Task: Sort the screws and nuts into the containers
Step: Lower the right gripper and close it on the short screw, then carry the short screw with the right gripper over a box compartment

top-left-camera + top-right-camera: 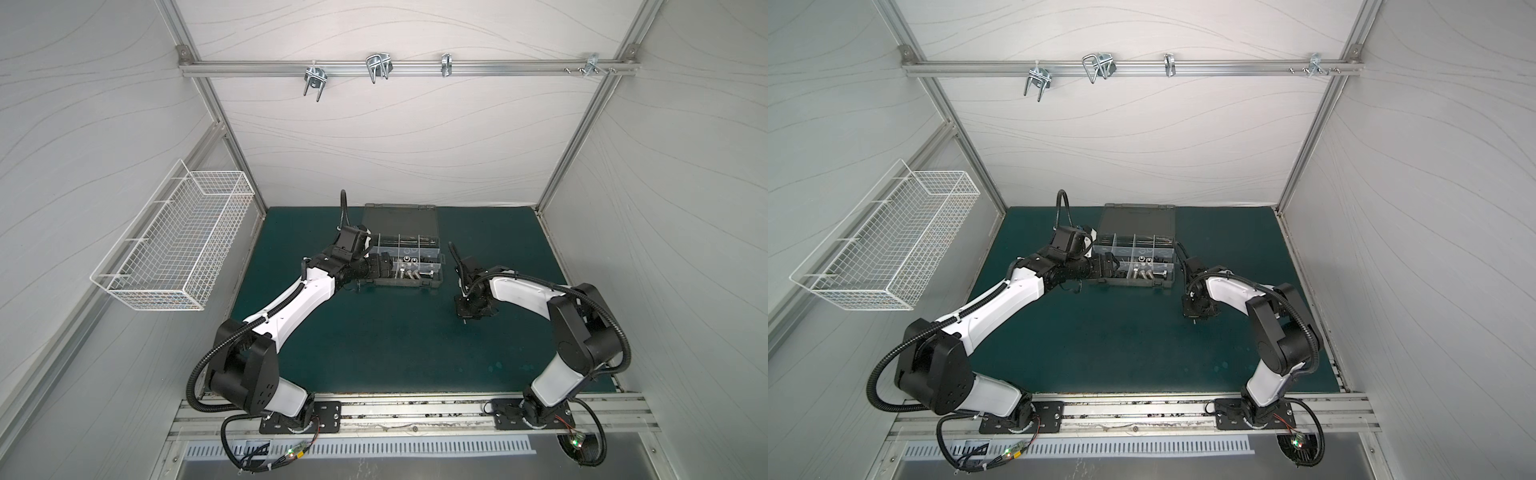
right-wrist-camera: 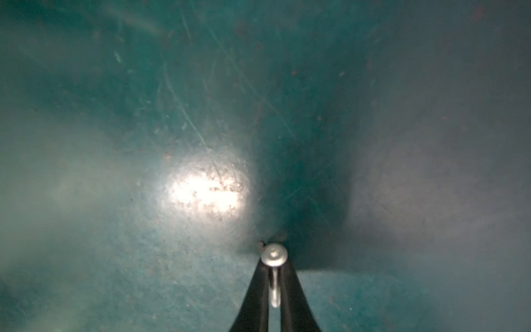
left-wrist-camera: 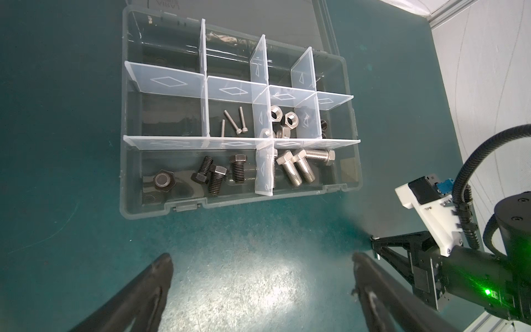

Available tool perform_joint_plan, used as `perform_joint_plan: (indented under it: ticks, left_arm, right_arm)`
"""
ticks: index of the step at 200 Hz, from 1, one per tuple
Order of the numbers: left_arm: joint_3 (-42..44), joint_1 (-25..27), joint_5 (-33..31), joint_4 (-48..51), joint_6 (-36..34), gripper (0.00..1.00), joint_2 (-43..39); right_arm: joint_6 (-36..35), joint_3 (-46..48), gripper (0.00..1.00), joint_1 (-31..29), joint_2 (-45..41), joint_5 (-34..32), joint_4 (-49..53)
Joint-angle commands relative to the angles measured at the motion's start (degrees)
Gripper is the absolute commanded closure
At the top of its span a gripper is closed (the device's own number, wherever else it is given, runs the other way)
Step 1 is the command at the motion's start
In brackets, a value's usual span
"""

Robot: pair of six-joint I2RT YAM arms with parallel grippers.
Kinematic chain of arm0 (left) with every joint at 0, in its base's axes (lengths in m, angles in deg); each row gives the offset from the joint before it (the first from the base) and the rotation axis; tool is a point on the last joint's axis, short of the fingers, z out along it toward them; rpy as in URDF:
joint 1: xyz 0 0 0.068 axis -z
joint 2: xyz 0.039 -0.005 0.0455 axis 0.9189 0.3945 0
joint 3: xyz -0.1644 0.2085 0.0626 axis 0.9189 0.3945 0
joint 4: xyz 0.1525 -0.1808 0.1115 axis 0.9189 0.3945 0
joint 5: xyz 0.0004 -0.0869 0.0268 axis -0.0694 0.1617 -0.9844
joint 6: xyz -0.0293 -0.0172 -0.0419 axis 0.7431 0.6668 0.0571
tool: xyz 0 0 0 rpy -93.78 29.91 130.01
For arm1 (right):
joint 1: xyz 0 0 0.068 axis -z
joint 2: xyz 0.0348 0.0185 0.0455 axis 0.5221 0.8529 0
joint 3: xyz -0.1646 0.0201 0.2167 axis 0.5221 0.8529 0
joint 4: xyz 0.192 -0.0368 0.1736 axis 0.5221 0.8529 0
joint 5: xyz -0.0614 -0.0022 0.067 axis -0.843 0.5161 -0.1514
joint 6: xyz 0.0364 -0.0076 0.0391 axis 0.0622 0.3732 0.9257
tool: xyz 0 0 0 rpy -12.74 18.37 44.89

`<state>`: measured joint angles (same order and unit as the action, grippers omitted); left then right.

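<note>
your right gripper [image 2: 274, 268] pinches shut on a thin silver screw [image 2: 274, 254] over the green mat [image 1: 374, 332] near the organizer case [image 3: 126, 172], seemingly the last loose piece, with bolts [image 3: 296, 169] and nuts [image 3: 283, 117] already sorted in its compartments [image 3: 169, 82], as your left gripper [image 3: 262, 264] hangs wide open, empty.

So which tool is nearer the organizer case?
Left. The left tool hangs open by the case's left end; the right tool is apart, off its near right corner, holding a screw.
</note>
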<state>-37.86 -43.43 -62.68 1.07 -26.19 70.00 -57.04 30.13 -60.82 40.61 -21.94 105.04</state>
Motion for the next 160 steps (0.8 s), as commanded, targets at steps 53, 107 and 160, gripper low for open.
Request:
perform_joint_plan:
  ticks: [53,107,160]
  left_arm:
    - [-0.4,-0.2,-1.1,-0.2,0.1,0.01,-1.2]
    - [0.2,-0.1,-4.0,0.5,0.4,0.01,-1.6]
    - [2.0,-0.1,-7.8,0.9,1.8,0.01,-2.9]
  right_arm:
    - [0.8,3.1,1.0,-1.4,-2.3,0.4,0.4]
    - [0.0,1.1,1.0,-2.6,-7.6,0.9,-1.2]
    - [-1.9,-10.8,1.0,-5.3,-5.4,2.8,-3.4]
